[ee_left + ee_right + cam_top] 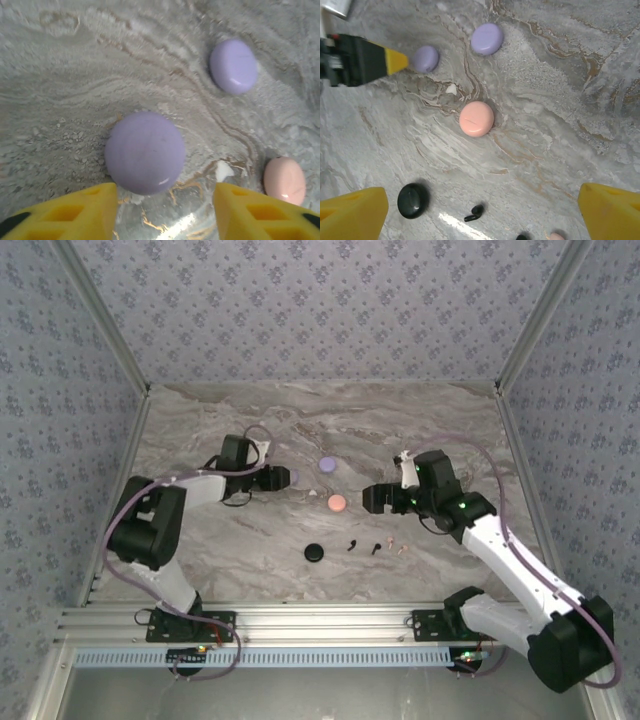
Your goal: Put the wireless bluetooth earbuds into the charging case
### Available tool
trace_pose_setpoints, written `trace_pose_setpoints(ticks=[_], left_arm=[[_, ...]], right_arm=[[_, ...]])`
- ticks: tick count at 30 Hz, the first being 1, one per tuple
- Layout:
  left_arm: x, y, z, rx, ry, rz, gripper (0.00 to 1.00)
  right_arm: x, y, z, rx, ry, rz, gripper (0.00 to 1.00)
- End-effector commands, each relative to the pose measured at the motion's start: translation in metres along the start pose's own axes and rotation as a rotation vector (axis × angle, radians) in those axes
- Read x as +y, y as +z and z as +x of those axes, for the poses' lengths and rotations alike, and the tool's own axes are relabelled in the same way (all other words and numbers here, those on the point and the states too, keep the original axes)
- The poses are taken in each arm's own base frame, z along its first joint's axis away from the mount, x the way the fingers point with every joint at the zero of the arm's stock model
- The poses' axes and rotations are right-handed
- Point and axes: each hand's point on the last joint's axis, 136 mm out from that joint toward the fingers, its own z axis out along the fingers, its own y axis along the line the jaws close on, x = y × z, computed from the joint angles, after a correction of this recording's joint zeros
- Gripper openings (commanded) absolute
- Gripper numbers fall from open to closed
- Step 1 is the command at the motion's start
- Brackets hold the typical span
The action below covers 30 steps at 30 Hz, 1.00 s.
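Earbuds lie closest to the arm bases, loose on the marbled surface: a black earbud, a second black earbud just to its right, and two pale pink earbuds beside that. All of them rest on the stone, apart from every disc. A black disc sits just left of the row.

Farther in, a pink disc lies alone near the middle. The right hand hangs to its right with its fingers spread wide and nothing between them. Its wrist view looks down on the pink disc, the black disc and the first black earbud.

The left hand is low over the surface, fingers about half open. A lilac disc sits just ahead of the gap between its tips, ungripped. Beyond it, a second lilac disc lies farthest back.
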Motion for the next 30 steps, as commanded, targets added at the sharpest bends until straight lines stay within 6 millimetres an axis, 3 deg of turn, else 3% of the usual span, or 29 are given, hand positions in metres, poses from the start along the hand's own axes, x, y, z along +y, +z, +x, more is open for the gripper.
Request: trace_pose_setpoints(ticks=[1,10,15,22,30], left_arm=[[-0.014,-0.031,-0.024,-0.12,0.083,-0.012,0.59],[-0.039,-0.104,-0.033,-0.381,0.152,-0.017,0.74],[-0.041,-0.131,-0.032,-0.468,0.163,-0.05,0.82],[-0.042,-0.141,-0.029,-0.486,0.181,-0.061,0.84],[-0.042,-0.14,-0.029,-0.485,0.175,-0.057,0.84]], right_arm=[[0.007,0.01,0.0,0.069,-0.056,-0.014,1.0],[0.023,0.095,-0.01,0.186,-0.059,-0.033,0.97],[0.03,0.14,-0.015,0.253,-0.104,-0.01,0.95],[0.042,0.187,-0.013,0.315,-0.139,-0.001,0.94],[0.037,0.195,0.016,0.392,-0.123,0.035,0.93]])
